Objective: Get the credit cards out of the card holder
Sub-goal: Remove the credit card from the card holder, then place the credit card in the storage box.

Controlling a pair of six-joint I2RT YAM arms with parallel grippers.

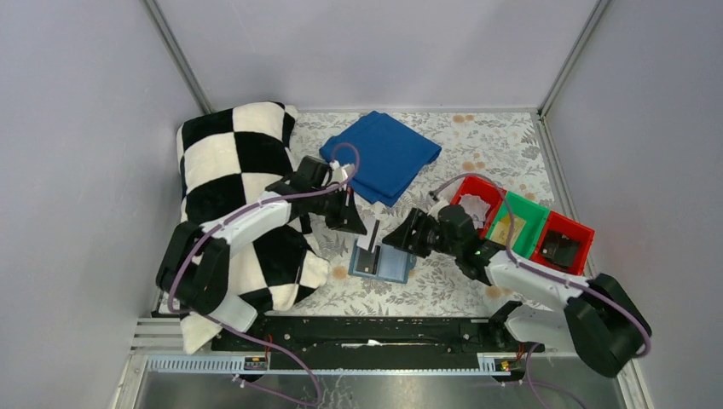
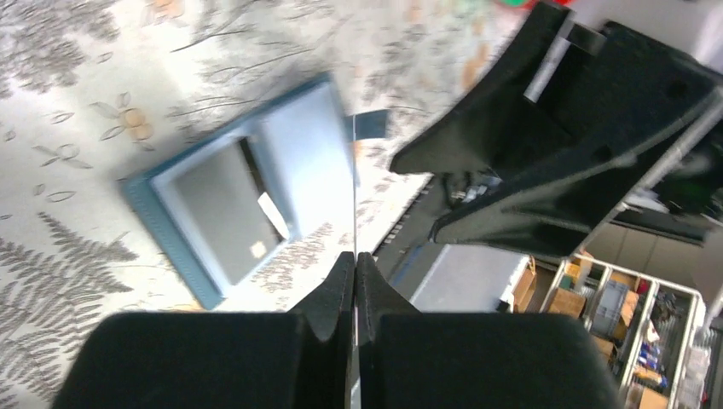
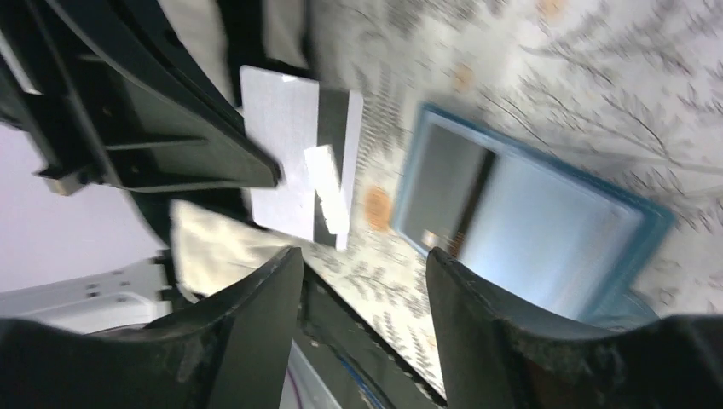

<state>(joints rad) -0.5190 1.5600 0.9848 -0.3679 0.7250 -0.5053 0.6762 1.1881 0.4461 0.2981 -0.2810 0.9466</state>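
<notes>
Floral tabletop (image 1: 503, 136) fills a grey-walled bay. Left gripper (image 1: 365, 223) has its jaws clenched on one credit card (image 3: 281, 153), held on edge just above the card holder (image 1: 384, 266). It lies open, sleeves up, long axis left to right. Right gripper (image 1: 402, 240) hovers beside it with jaws released, likely to take the card from the left one.

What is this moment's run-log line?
left gripper: shut on whitish-grey thin card | right gripper: open | teal-blue booklet-like card holder: lies open

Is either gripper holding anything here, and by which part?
The left gripper pinches a whitish credit card by one edge, apart from the card holder. The right gripper is open and holds nothing.
</notes>
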